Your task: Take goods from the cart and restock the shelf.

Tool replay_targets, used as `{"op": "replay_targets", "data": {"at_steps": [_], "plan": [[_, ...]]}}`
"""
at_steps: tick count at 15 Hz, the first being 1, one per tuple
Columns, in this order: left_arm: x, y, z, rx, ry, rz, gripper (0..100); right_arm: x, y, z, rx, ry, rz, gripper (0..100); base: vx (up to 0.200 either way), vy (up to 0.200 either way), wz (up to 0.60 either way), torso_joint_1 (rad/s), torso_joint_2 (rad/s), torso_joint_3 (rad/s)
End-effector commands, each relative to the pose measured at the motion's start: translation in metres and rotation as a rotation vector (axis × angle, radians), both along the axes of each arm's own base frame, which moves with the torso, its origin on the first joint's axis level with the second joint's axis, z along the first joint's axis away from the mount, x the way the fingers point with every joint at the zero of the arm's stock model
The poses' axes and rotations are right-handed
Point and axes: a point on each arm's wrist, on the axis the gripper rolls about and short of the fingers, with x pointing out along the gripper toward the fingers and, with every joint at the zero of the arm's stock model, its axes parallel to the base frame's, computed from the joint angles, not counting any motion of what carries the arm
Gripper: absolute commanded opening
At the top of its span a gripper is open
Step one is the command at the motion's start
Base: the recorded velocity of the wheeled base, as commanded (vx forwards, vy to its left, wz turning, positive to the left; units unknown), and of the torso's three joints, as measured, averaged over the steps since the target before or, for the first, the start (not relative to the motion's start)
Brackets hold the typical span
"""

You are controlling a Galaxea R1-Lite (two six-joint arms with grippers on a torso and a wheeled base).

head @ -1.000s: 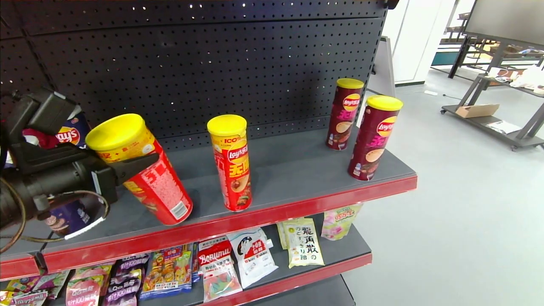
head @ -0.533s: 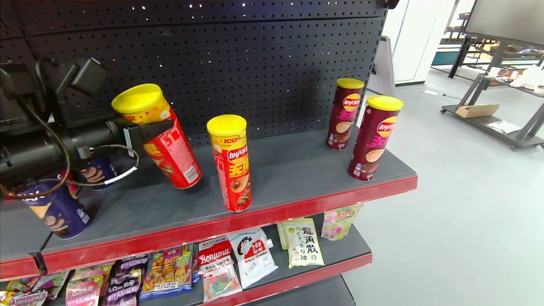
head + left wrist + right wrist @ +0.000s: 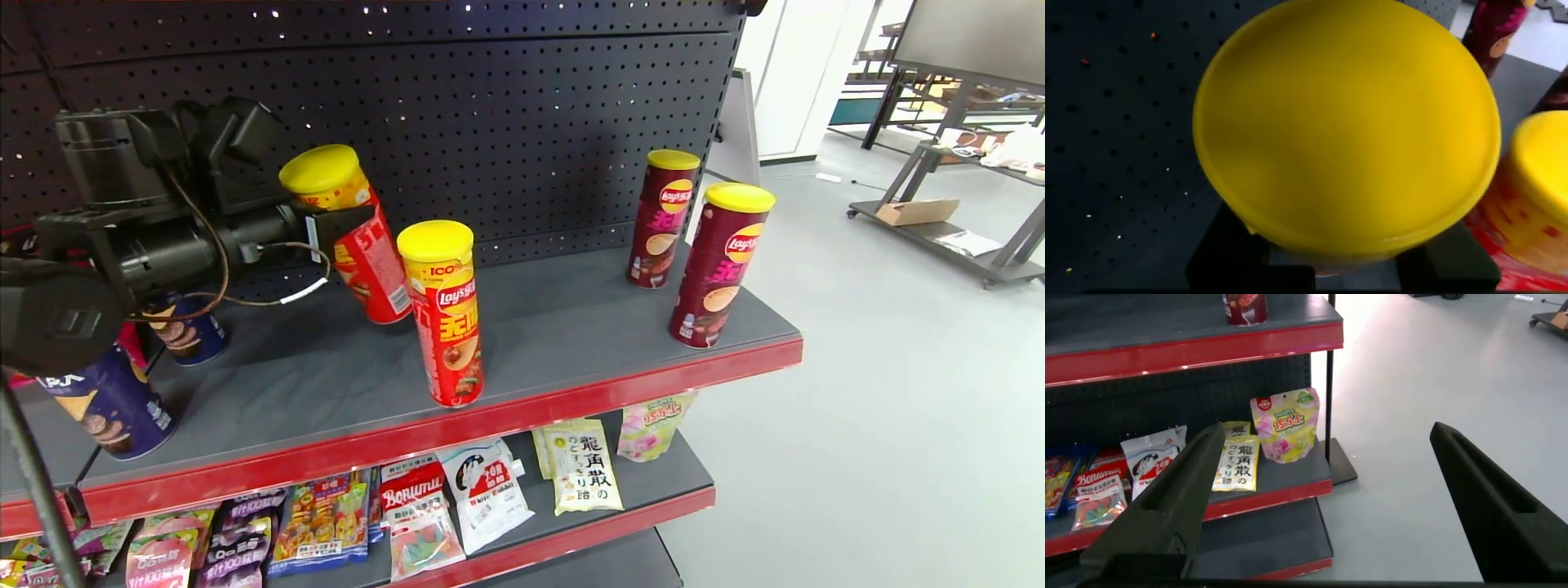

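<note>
Left gripper point(image 3: 349, 233) clamps tilted yellow-lidded red chip can point(image 3: 371, 265) over grey shelf point(image 3: 571, 327), behind upright matching can point(image 3: 445, 318); right gripper point(image 3: 1327, 433) spread wide

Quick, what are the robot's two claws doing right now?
Left gripper: closed on the red chip can with the yellow lid.
Right gripper: open, holding nothing.

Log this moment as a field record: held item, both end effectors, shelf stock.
Held item: held can, red with yellow lid, tilted
Left end effector: shut on the held can, over the top shelf
Right end effector: open, empty
Top shelf stock: upright red can, two maroon cans, two blue cans
Lower shelf: snack bags
</note>
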Motion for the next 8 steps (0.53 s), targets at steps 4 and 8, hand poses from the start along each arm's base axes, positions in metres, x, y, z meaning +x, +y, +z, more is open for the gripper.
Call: {"op": "replay_targets", "data": {"at_steps": [4, 8], "plan": [[0.041, -0.018, -0.016, 0.015, 0.052, 0.063, 0, 0.0, 0.0, 0.0, 0.0, 0.0, 0.002, 100, 0.0, 0.0, 0.0, 0.0, 0.0, 0.0], [0.066, -0.031, -0.016, -0.013, 0.079, 0.059, 0, 0.0, 0.0, 0.0, 0.0, 0.0, 0.002, 100, 0.0, 0.0, 0.0, 0.0, 0.0, 0.0]]}}
